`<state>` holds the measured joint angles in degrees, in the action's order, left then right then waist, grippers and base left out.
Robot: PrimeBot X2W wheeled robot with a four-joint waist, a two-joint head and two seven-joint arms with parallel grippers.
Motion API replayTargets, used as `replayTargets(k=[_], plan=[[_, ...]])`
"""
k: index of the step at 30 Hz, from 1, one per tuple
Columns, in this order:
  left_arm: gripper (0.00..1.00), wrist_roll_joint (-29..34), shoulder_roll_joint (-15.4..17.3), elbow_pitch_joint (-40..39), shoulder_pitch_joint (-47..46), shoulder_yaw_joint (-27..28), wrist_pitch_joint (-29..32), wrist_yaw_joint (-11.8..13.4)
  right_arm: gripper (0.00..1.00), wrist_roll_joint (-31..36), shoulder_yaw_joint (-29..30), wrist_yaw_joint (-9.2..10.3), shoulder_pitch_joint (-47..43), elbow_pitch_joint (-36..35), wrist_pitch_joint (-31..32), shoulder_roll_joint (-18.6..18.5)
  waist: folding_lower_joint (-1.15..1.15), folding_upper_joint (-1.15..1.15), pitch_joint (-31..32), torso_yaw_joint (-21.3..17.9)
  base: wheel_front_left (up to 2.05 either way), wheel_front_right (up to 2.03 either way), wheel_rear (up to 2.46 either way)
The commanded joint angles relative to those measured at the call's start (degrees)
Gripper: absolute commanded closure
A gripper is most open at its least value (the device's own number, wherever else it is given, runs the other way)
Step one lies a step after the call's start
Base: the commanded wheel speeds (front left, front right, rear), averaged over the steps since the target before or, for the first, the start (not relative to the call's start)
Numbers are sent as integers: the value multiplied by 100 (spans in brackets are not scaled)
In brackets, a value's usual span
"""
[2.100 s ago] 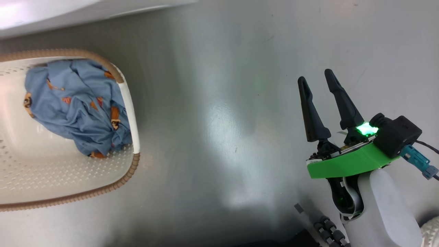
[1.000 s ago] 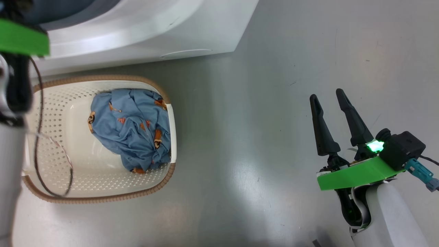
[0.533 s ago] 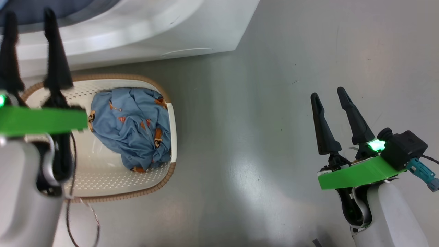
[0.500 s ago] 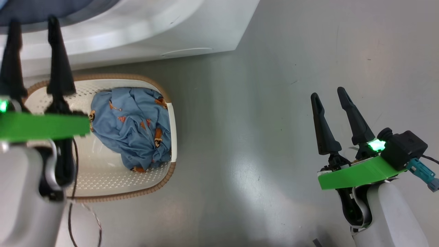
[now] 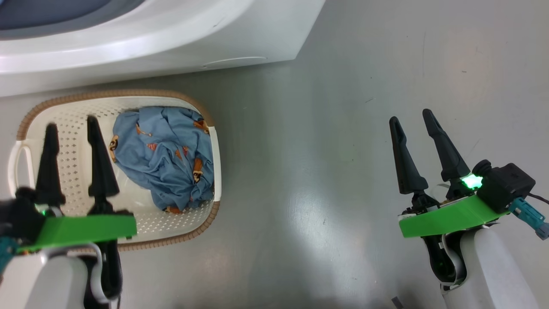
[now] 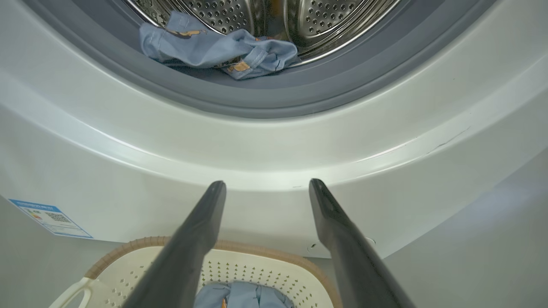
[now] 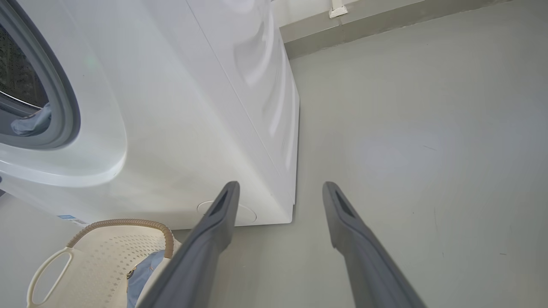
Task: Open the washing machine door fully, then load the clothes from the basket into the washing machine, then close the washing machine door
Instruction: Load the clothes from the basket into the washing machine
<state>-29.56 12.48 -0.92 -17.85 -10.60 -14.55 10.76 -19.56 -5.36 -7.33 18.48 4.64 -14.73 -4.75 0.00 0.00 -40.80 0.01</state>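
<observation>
Left jaws spread and empty, poised over the left half of the basket (image 5: 116,92), fingers (image 5: 101,163) pointing toward the washing machine (image 5: 171,38). Just right of those jaws, inside the basket against its right wall: a crumpled heap of the clothes (image 5: 167,159), light blue with orange-brown bears. Ahead of the fingertips in the left wrist view: first the machine's white front, with the basket's brown braided rim below the fingertips, then higher up the grey gasket (image 6: 274,98) and the steel drum (image 6: 325,17), with a piece of blue cloth (image 6: 214,45) of the same print lying at the drum's lip. Off to the left of those jaws, low on the machine: a blue label (image 6: 51,218). Right jaws likewise spread and empty, well apart from the basket, over bare floor (image 5: 321,150). To their left: the machine's side panel and front corner, with a round white cap (image 7: 249,212) low on the front, just past the left fingertip. Lower left of them in the right wrist view: the basket's white handle (image 7: 47,269) and a fold of blue. Floor smooth, grey and glossy, with pale reflections. Far beyond the right jaws: a darker skirting strip (image 7: 385,25) at the foot of a pale wall.
</observation>
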Motion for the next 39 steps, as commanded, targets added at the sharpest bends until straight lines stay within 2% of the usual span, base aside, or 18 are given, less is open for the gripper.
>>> replayTargets(k=[1,13,22,26,30,33,39], plan=[[0,135,34,-69,283,292,-43,-74,0,68,-187,-16,-157,-109,-27,30,0,0,-4,-2,0,0,0],[0,509,-541,-10,1128,779,-44,-393,0,35,-193,-16,-156,-77,-27,7,0,0,3,2,0,0,0],[0,725,-737,117,1078,1018,-44,-657,0,30,-225,-16,-147,-43,-27,11,0,0,3,-17,0,0,0],[0,780,-617,67,925,1051,7,-751,0,17,-236,-16,-153,-19,-27,22,0,0,38,-24,0,0,0],[0,758,-304,-179,584,1146,367,-800,0,-4,-287,-16,-122,4,-27,36,0,0,47,-53,0,0,0],[0,757,-34,-481,199,1164,829,-829,0,-19,-328,-16,-95,29,-27,50,0,0,58,-75,0,0,0],[0,660,453,-915,-881,1161,2178,-776,0,-70,-418,-16,-52,112,-27,79,0,0,88,-165,0,0,0]])
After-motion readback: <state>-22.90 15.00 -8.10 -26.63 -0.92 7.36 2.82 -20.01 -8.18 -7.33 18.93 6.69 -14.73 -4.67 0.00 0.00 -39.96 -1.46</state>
